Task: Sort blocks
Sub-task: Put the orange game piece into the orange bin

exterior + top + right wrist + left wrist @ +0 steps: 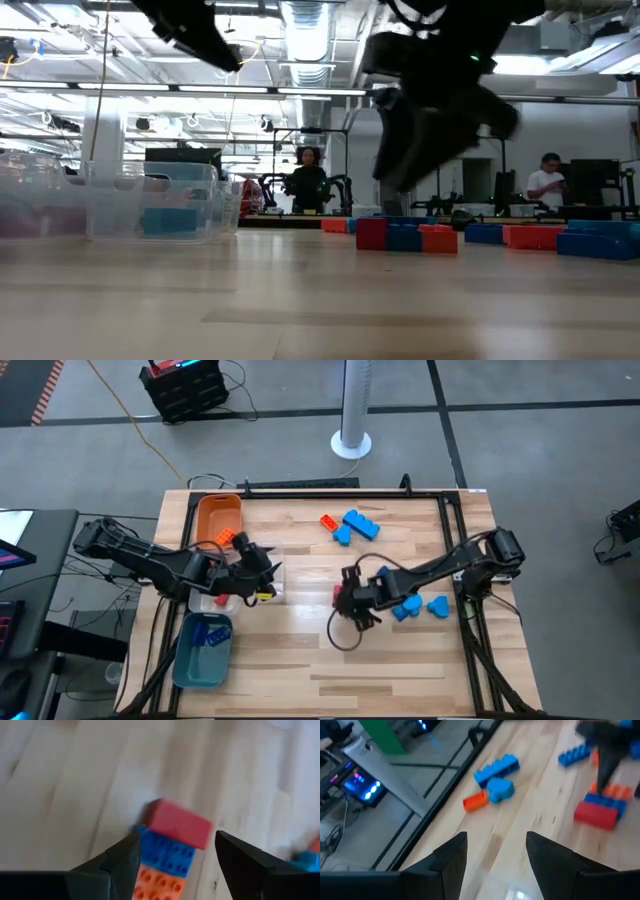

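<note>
Two end effectors work over the wooden surface [300,650]. The right end effector [175,855] hangs with its fingers spread, released, just above a stack of red, blue and orange blocks [172,852] at mid-surface. The left end effector [495,852] hovers empty, fingers parted, over the clear tray [275,575] on the left, between the orange tray [218,518] and the teal tray [203,650]. More blocks [350,525] lie at the far edge, and blue ones [420,605] sit to the right.
</note>
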Action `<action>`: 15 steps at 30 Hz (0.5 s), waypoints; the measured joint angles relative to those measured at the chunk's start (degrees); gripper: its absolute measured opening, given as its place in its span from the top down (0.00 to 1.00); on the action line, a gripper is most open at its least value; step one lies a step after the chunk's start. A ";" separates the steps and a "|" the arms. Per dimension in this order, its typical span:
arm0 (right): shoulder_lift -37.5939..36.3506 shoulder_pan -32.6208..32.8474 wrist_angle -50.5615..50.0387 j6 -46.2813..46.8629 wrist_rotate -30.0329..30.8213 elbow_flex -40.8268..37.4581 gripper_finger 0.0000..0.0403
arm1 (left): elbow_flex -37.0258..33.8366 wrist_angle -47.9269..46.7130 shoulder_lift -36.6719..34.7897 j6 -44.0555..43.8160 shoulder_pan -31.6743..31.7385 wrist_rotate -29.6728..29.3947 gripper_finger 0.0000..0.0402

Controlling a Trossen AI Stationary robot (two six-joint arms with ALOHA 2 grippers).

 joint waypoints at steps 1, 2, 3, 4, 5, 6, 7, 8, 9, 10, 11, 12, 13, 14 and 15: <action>0.48 0.48 -1.33 -2.69 -0.05 0.36 0.34 | 0.00 1.57 0.00 0.95 0.04 0.02 0.51; 1.25 0.83 -3.05 -4.72 -0.06 1.20 0.34 | 0.00 2.97 0.00 1.84 0.04 0.02 0.51; 2.21 0.95 -4.69 -5.60 -0.06 2.48 0.34 | 0.00 4.17 0.00 2.44 0.04 0.00 0.51; 3.37 0.87 -6.03 -5.67 -0.06 3.93 0.34 | 0.00 5.07 0.00 2.71 0.04 0.00 0.51; 4.34 0.65 -7.52 -5.09 -0.06 5.32 0.34 | 0.00 5.72 0.00 2.74 0.04 0.01 0.51; 5.18 0.35 -8.97 -4.13 -0.05 6.57 0.34 | 0.00 5.95 0.00 2.65 0.04 0.00 0.51; 5.83 0.06 -10.42 -3.22 -0.01 7.71 0.34 | 0.00 5.88 0.00 2.22 0.04 0.00 0.51; 6.06 -0.27 -12.14 -2.32 -0.01 8.53 0.34 | 0.00 5.60 0.00 1.57 0.04 0.00 0.51; 6.29 -0.61 -13.72 -0.90 0.00 9.17 0.34 | 0.00 5.14 0.00 0.75 0.04 0.00 0.51; 6.33 -0.96 -15.07 0.77 0.01 9.56 0.34 | 0.00 4.40 0.00 -0.41 0.03 0.01 0.51; 6.31 -1.29 -16.29 2.89 0.01 9.67 0.34 | 0.00 3.43 0.00 -1.49 -0.02 -0.02 0.51; 6.12 -1.50 -17.50 5.11 0.01 9.66 0.34 | 0.00 2.64 0.00 -1.89 -0.03 -0.01 0.51; 5.89 -1.75 -18.39 7.25 0.01 9.52 0.34 | 0.00 2.22 0.00 -1.85 -0.03 -0.01 0.51; 5.57 -1.80 -18.74 9.42 0.02 9.17 0.34 | 0.00 1.71 0.00 -1.78 -0.03 -0.01 0.51; 5.41 -2.02 -19.04 11.99 0.03 8.84 0.34 | 0.00 0.94 0.00 -1.82 -0.03 -0.02 0.51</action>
